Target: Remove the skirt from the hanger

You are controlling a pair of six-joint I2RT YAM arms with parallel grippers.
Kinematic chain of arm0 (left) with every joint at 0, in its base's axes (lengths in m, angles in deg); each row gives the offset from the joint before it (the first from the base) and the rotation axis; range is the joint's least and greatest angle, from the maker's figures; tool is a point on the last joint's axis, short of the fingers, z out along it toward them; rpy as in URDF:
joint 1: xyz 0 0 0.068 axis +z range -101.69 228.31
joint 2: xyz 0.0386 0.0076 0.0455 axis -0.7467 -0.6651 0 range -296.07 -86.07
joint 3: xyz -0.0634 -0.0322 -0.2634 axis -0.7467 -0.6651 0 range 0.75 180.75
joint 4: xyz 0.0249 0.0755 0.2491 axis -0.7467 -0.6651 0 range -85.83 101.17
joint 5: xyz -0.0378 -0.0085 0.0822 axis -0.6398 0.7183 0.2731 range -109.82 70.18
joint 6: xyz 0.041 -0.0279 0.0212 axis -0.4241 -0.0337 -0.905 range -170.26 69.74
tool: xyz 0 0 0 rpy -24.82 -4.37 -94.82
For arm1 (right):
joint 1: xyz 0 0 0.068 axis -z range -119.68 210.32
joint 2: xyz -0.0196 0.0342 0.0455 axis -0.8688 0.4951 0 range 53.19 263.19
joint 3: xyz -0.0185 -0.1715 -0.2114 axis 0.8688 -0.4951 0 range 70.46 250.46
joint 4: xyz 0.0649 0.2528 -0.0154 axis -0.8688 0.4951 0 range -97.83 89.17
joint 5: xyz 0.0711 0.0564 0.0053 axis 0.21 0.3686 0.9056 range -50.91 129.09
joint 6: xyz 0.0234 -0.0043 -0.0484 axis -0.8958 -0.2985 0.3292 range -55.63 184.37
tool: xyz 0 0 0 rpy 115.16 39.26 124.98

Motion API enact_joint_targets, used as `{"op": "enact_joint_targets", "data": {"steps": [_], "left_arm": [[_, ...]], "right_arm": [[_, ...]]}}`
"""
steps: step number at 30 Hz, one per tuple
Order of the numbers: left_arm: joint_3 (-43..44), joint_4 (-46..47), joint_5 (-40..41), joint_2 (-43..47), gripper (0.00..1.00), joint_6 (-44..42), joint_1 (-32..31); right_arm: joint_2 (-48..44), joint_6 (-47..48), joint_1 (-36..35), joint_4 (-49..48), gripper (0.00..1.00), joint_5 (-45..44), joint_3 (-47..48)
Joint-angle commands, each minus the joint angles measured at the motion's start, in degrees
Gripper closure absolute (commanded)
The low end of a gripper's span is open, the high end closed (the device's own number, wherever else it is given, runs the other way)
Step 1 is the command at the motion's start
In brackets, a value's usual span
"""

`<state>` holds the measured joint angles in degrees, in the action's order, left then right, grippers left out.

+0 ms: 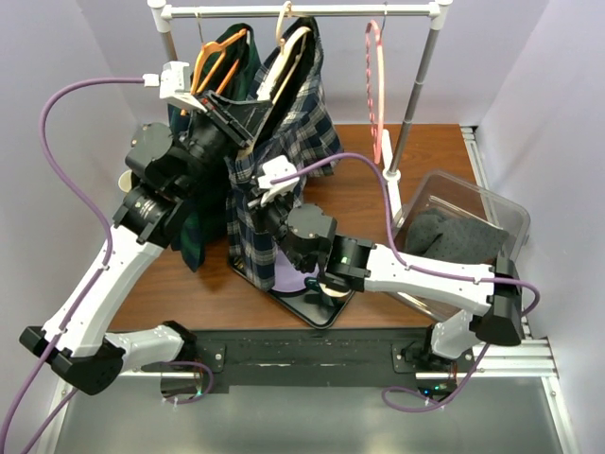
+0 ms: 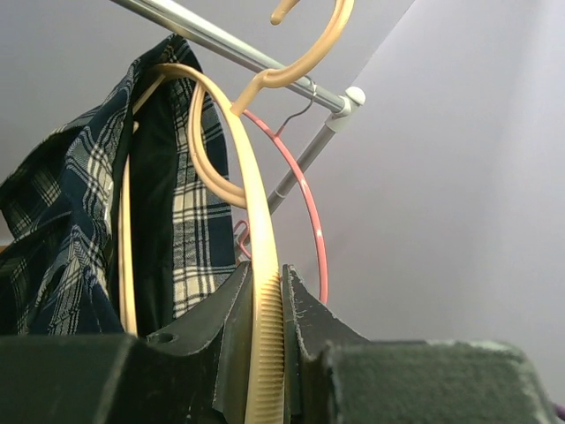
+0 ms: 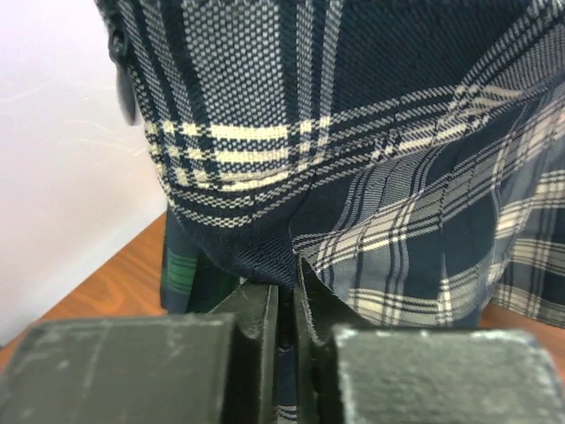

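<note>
A navy and white plaid skirt (image 1: 288, 142) hangs from a beige hanger (image 1: 289, 43) hooked on the rack's rail (image 1: 312, 11). My left gripper (image 1: 251, 118) is shut on the hanger's ribbed arm (image 2: 263, 291), which runs up between its jaws (image 2: 267, 305) with the skirt (image 2: 53, 230) draped to the left. Lower down, my right gripper (image 1: 263, 200) is shut on a fold of the skirt (image 3: 353, 132). In the right wrist view that dark fabric is pinched between the two closed jaws (image 3: 287, 296).
An orange hanger (image 1: 223, 55) with a dark green garment hangs left of the skirt, and an empty red hanger (image 1: 376, 85) hangs to the right. A clear bin (image 1: 506, 213) of grey clothing sits at the right. A black tray (image 1: 317, 307) lies on the wooden table (image 1: 359, 189).
</note>
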<state>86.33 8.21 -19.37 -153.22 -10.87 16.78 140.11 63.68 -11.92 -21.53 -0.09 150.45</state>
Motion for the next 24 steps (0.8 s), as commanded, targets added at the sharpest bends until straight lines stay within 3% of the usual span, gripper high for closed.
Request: {"op": "enact_joint_targets", "data": {"steps": [1, 11, 22, 24], "left_arm": [[4.06, 8.77, -0.01, 3.70, 1.00, 0.86, 0.33], [12.59, -0.99, 0.17, 2.56, 1.00, -2.13, 0.33], [14.00, -10.48, -3.44, 7.30, 1.00, -4.15, 0.33], [13.13, -12.23, -2.21, 9.22, 1.00, -5.38, 0.33]], "right_arm": [[-1.21, 7.19, 0.18, -7.48, 1.00, -6.35, -3.07], [-15.01, 13.78, 1.49, -9.42, 1.00, -6.26, -14.68], [-18.97, 21.78, 10.55, -9.34, 1.00, 0.06, -4.86], [-19.06, 23.97, 10.90, -6.36, 1.00, 4.52, -1.87]]}}
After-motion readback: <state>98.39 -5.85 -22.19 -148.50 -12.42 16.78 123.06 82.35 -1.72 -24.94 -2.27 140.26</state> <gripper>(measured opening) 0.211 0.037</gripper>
